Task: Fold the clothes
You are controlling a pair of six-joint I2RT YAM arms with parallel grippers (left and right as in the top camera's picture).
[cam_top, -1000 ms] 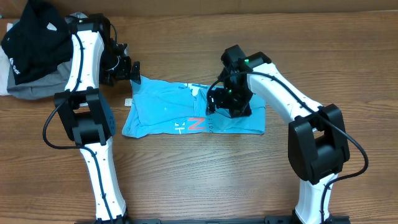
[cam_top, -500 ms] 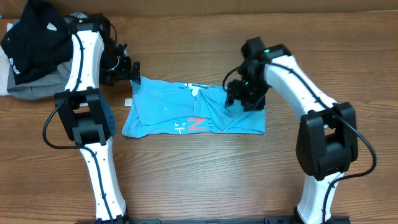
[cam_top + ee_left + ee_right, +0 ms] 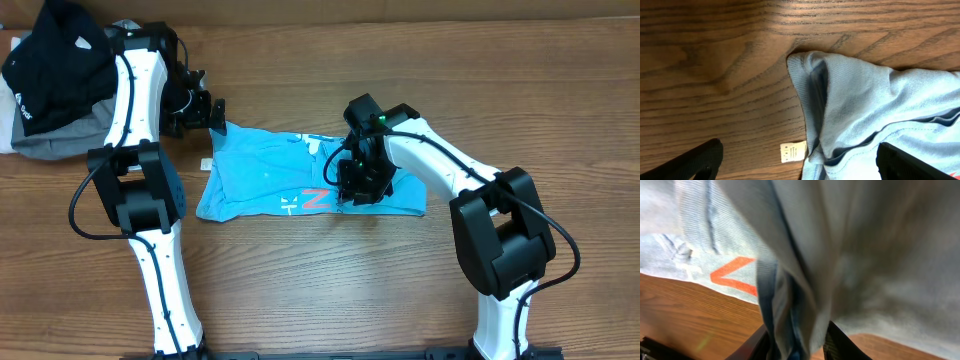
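Shirt (image 3: pixel 262 178) spread on worktop (image 3: pixel 320 290), center. Right pincer (image 3: pixel 797 341) clamped on bunched shirt fold beside red mark (image 3: pixel 316 199). Left pincer (image 3: pixel 800 152) wide apart over shirt's corner.

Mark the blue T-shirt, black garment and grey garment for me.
blue T-shirt (image 3: pixel 250 175): overhead view, flat left half of the fabric.
black garment (image 3: pixel 50 60): overhead view, middle of the crumpled pile.
grey garment (image 3: pixel 58 142): overhead view, part showing below the black one.
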